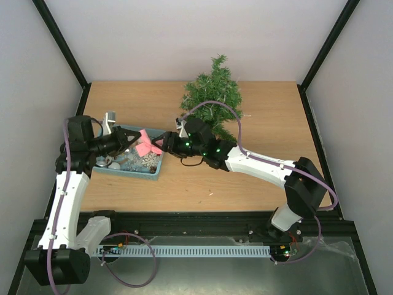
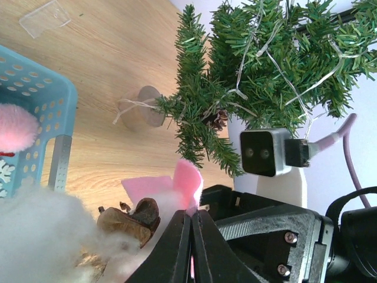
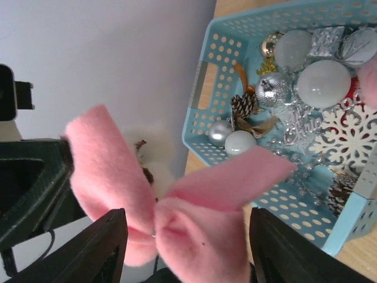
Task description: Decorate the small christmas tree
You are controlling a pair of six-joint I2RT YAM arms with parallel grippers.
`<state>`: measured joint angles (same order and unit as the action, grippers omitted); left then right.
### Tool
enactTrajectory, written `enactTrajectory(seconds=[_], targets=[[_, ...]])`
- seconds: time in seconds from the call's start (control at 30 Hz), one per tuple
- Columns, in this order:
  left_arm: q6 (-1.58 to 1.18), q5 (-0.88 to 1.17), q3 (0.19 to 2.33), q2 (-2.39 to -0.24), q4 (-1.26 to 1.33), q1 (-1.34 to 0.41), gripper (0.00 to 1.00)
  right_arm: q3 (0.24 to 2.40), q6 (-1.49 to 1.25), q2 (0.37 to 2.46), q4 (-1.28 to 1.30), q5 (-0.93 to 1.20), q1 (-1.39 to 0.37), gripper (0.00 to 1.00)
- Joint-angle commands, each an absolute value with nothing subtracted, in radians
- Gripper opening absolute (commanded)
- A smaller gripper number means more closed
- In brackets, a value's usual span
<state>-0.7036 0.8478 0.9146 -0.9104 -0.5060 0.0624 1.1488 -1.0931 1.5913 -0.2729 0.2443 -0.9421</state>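
The small christmas tree (image 1: 213, 97) stands at the back middle of the table, with a light string in its branches; it also fills the top of the left wrist view (image 2: 265, 65). My left gripper (image 1: 136, 140) (image 2: 192, 213) is shut on one loop of a pink felt bow (image 1: 147, 145) (image 2: 187, 175), held above the teal basket (image 1: 158, 170). My right gripper (image 1: 166, 145) (image 3: 187, 253) is open, its fingers (image 3: 109, 247) wide on either side of the bow (image 3: 194, 230), not touching it. White fluff and a brown cotton husk (image 2: 126, 221) hang by the bow.
The teal basket (image 3: 219, 71) holds silver and white baubles (image 3: 323, 82), a white snowflake (image 3: 344, 132) and pine cones. A clear plastic piece (image 1: 109, 120) lies behind the basket. The tree's wooden base disc (image 2: 144, 109) sits on the table.
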Motion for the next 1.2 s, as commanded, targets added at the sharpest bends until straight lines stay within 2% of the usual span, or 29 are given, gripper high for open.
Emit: enactTrajectory(seconds=[0.0, 0.13, 0.27, 0.5, 0.53, 0.63, 0.9, 0.97, 1.17], targets=[[-0.723, 0.888, 0.891, -0.895, -0.475, 0.070, 0.02, 1.158, -1.114, 1.597, -0.355, 0.260, -0.940, 0.50], [-0.728, 0.882, 0.870, -0.899, -0.455, 0.075, 0.02, 1.156, -1.115, 1.595, -0.360, 0.264, -0.940, 0.23], [-0.730, 0.866, 0.844, -0.915, -0.424, 0.093, 0.02, 1.167, -1.102, 1.598, -0.350, 0.267, -0.934, 0.02], [-0.688, 0.828, 0.839, -0.990, -0.395, 0.145, 0.02, 1.292, -1.025, 1.655, -0.212, 0.266, -0.905, 0.01], [-0.673, 0.816, 0.840, -1.004, -0.399, 0.157, 0.05, 1.315, -1.015, 1.668, -0.193, 0.269, -0.901, 0.01], [-0.623, 0.752, 0.844, -1.045, -0.431, 0.206, 0.24, 1.390, -0.988, 1.723, -0.156, 0.295, -0.887, 0.01], [-0.598, 0.702, 0.802, -1.064, -0.415, 0.300, 0.54, 1.627, -0.918, 1.866, -0.026, 0.359, -0.885, 0.01], [-0.596, 0.685, 0.809, -1.049, -0.424, 0.299, 0.57, 1.640, -0.891, 1.848, 0.003, 0.357, -0.885, 0.01], [-0.596, 0.693, 0.847, -1.031, -0.433, 0.302, 0.58, 1.613, -0.799, 1.712, 0.081, 0.352, -0.884, 0.01]])
